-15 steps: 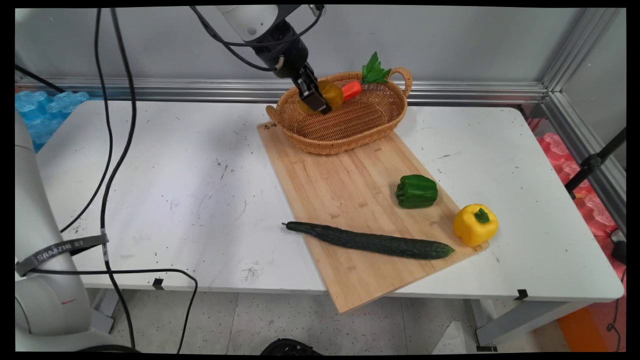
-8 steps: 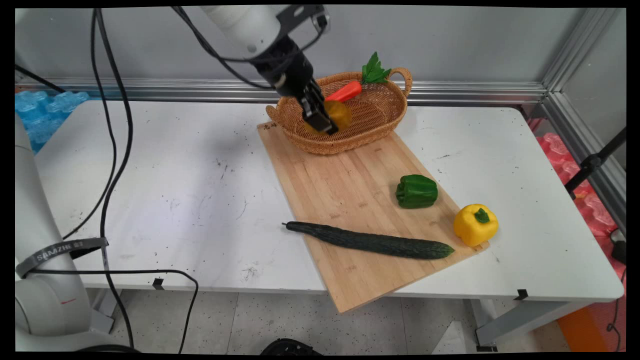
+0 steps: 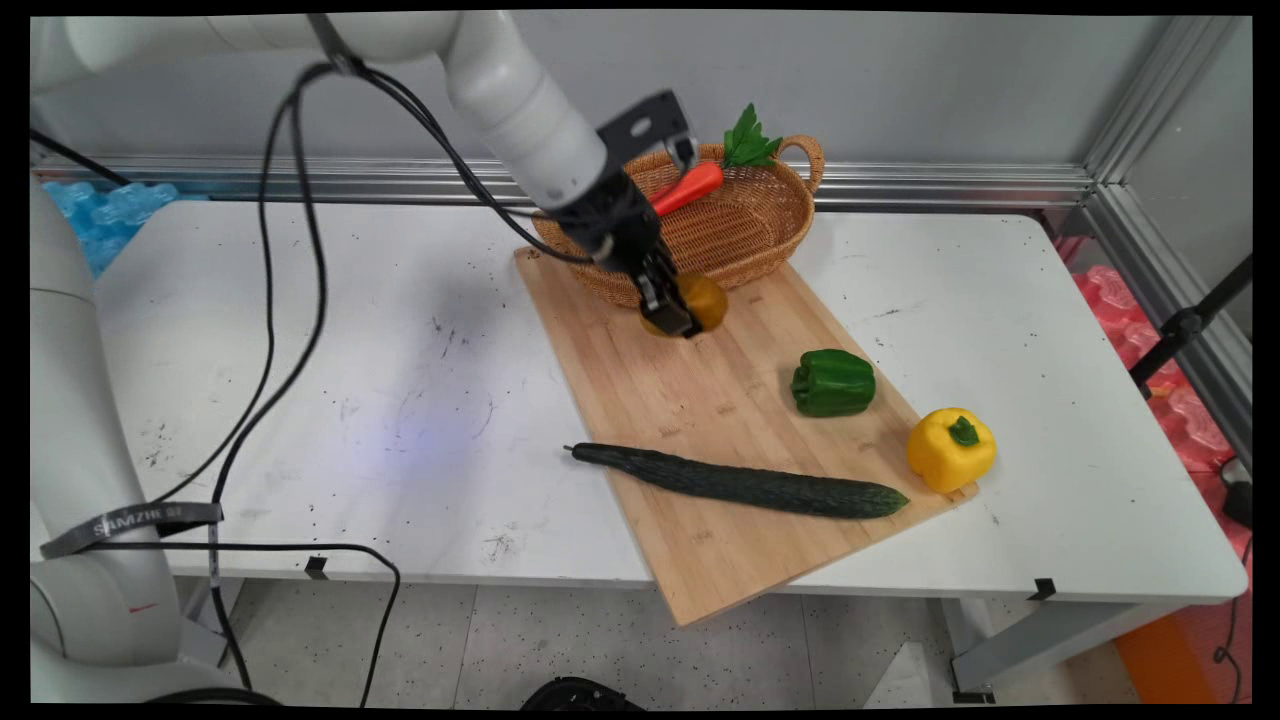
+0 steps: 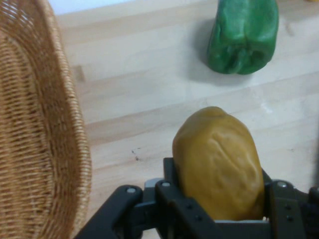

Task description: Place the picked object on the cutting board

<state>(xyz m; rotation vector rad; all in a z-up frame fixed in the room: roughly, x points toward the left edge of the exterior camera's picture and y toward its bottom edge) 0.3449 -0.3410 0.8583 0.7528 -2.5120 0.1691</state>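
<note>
— Over the cutting board (image 3: 700, 420), just in front of the wicker basket (image 3: 740, 235): what does the tool (image 3: 682, 312) grip?
— It is clamped on a brownish-yellow potato (image 4: 219, 162), held above the wood.
— Nearby?
— A green pepper (image 3: 833, 382) close ahead; a carrot (image 3: 688, 188) lies in the basket; cucumber (image 3: 740, 482) and yellow pepper (image 3: 951, 449) farther down the bench (image 3: 350, 380).

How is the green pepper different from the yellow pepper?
The green pepper lies on its side, fully on the cutting board; the yellow pepper stands upright with its green stem on top, at the board's right edge, partly over the table. The green one looks flatter, the yellow one blockier. Both sit untouched, away from the gripper.
</note>
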